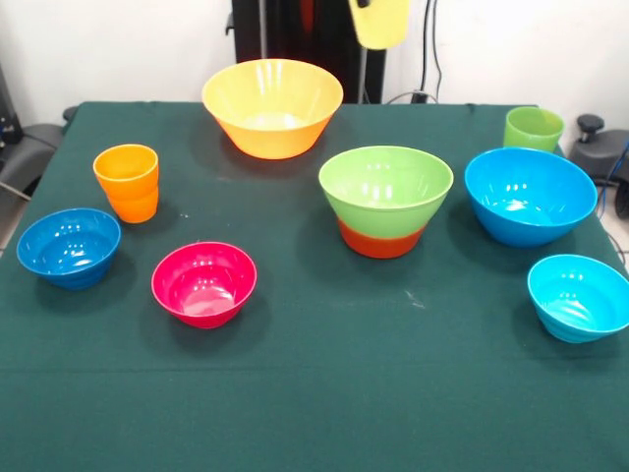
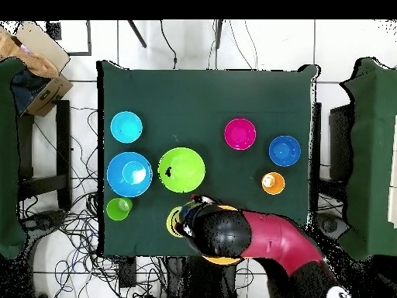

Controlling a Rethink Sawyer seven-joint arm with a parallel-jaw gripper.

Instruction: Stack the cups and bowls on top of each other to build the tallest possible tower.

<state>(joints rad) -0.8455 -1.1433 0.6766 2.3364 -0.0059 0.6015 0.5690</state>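
A pale yellow cup [image 1: 379, 24] hangs in the air above the table's far edge, with my gripper [image 1: 370, 4] shut on it at the top of the front view. From overhead the arm [image 2: 233, 234] covers the gripper, and only the cup's rim [image 2: 174, 223] peeks out. The light green bowl [image 1: 385, 189] [image 2: 181, 169] sits nested in the orange-red bowl [image 1: 381, 242], right of centre. The big yellow-orange bowl [image 1: 272, 106] stands at the back, just left of the hanging cup. An orange cup [image 1: 127, 182] is at the left and a green cup [image 1: 533, 129] at the back right.
A big blue bowl [image 1: 529, 195] and a small cyan bowl [image 1: 580, 297] stand at the right. The small dark blue bowl [image 1: 69, 246] and the magenta bowl [image 1: 204, 283] are at the front left. Cables and boxes lie around the table [image 2: 209, 93].
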